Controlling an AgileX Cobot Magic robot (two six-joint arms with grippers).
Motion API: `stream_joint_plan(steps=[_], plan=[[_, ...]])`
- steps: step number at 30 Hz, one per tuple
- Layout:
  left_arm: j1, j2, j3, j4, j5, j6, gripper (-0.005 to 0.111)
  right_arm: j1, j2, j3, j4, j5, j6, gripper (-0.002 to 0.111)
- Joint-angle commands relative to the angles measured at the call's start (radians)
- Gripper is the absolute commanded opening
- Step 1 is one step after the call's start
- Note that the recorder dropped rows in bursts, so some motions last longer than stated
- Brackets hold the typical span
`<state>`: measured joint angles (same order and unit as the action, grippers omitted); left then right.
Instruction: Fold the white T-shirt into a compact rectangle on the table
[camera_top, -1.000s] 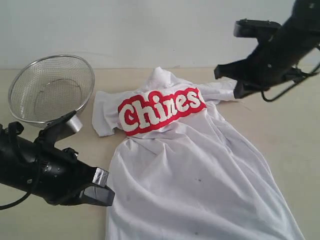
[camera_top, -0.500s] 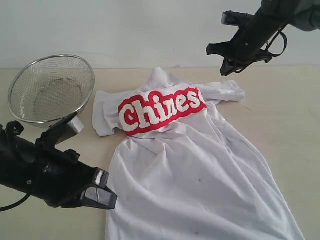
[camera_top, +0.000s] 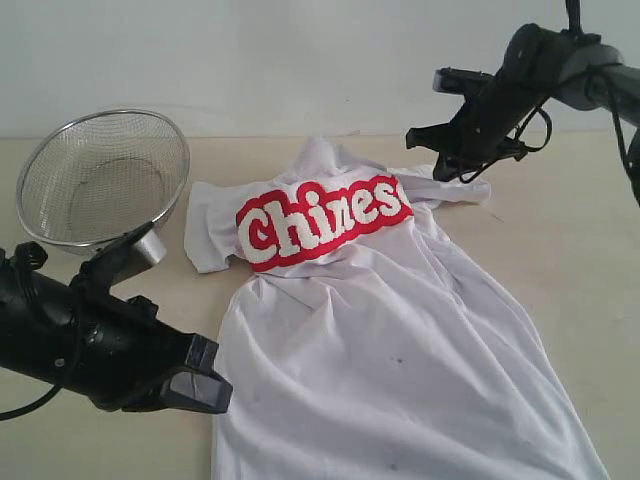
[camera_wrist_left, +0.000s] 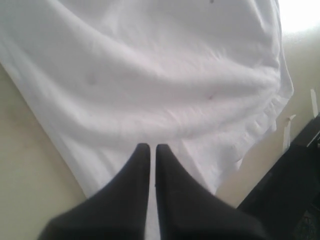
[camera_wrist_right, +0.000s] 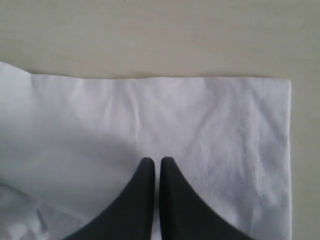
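Shirt (camera_top: 380, 340) rumpled on table (camera_top: 580, 250), not yet squared.
We hold left gripper (camera_wrist_left: 149, 148) over its side edge (camera_wrist_left: 69, 149), right gripper (camera_wrist_right: 153, 161) over a sleeve (camera_wrist_right: 200, 120); fingers together, empty, likely staged for corner grabs.

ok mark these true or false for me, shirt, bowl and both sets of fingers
1. The white T-shirt is already folded into a neat rectangle. False: it lies spread out and wrinkled on the table.
2. The mesh bowl has nothing in it. True.
3. The left fingers are wide open. False: they are shut together, at the shirt's edge.
4. The right fingers are shut, with white cloth beyond their tips. True.
5. The shirt's red band with white lettering faces up. True.
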<state>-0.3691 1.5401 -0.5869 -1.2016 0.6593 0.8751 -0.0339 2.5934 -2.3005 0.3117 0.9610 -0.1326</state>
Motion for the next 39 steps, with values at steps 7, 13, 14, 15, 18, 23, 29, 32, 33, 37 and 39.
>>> stream_joint_plan(steps=[7,13,14,15,18,23,29,32,33,37,39], plan=[[-0.001,0.002,0.004,-0.013,-0.019,0.007,0.004,-0.005,0.063,-0.005,-0.047,-0.03,-0.032,0.0],[-0.001,0.002,0.004,-0.013,-0.023,0.007,0.004,-0.03,0.063,-0.005,-0.077,-0.003,-0.012,0.0],[-0.001,0.002,0.004,-0.013,-0.023,0.007,0.004,-0.037,0.063,-0.005,-0.086,-0.002,-0.006,0.0],[-0.001,0.002,0.004,-0.013,-0.023,0.007,0.004,-0.043,0.063,-0.005,-0.088,0.0,-0.008,0.0],[-0.001,0.002,0.004,-0.013,-0.023,0.007,0.004,-0.066,0.063,-0.005,-0.098,0.006,-0.008,0.0],[-0.001,0.002,0.004,-0.013,-0.023,0.007,0.004,-0.106,0.063,-0.005,-0.113,0.006,-0.008,0.0],[-0.001,0.002,0.004,-0.013,-0.019,0.007,0.004,-0.177,0.063,-0.005,-0.146,-0.003,-0.024,0.0],[-0.001,0.002,0.004,-0.013,-0.016,0.007,0.004,-0.203,0.063,-0.005,-0.185,0.004,-0.026,0.0],[-0.001,0.002,0.004,-0.013,-0.016,0.007,0.004,-0.223,0.063,-0.005,-0.189,0.012,-0.026,0.0],[-0.001,0.002,0.004,-0.013,-0.012,0.007,0.004,-0.278,0.063,-0.005,-0.189,0.016,-0.023,0.0],[-0.001,0.002,0.004,-0.013,-0.012,0.007,0.004,-0.299,0.061,-0.005,-0.192,0.018,-0.023,0.0]])
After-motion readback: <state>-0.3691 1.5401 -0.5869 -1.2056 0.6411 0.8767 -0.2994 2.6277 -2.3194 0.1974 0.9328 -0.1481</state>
